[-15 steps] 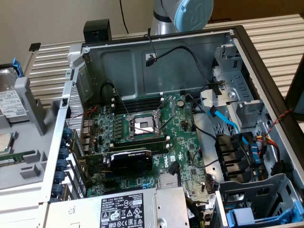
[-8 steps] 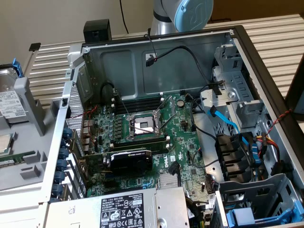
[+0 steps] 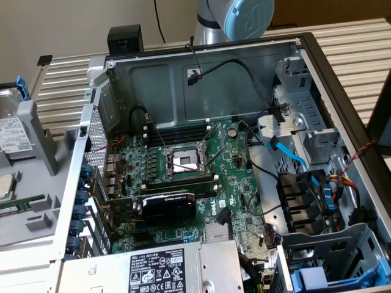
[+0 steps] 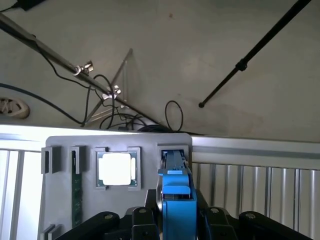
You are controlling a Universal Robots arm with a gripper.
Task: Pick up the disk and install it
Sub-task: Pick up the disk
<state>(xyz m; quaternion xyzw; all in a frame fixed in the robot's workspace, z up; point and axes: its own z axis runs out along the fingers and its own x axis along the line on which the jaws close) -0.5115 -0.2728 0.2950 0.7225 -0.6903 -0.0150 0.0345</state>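
The disk (image 3: pixel 11 131), silver with a white label and a blue frame, stands on edge in the grey holder (image 3: pixel 36 140) at the exterior view's left edge. In the wrist view the blue frame of the disk (image 4: pixel 176 195) runs straight between my black fingers (image 4: pixel 150 217), which sit against both of its sides. My gripper (image 4: pixel 177 222) is shut on it above the holder (image 4: pixel 60 142). Past the frame's far end lies the holder's slot (image 4: pixel 175 157). Part of my arm (image 3: pixel 244 15) shows behind the case.
A processor (image 4: pixel 117 167) and a memory stick (image 4: pixel 76 195) sit in the holder beside the disk. The open computer case (image 3: pixel 201 73) holds a motherboard, a power supply (image 3: pixel 159 271), metal drive bays (image 3: pixel 305 140) and an unlabelled blue tray (image 3: pixel 311 278). Loose cables cross the bays.
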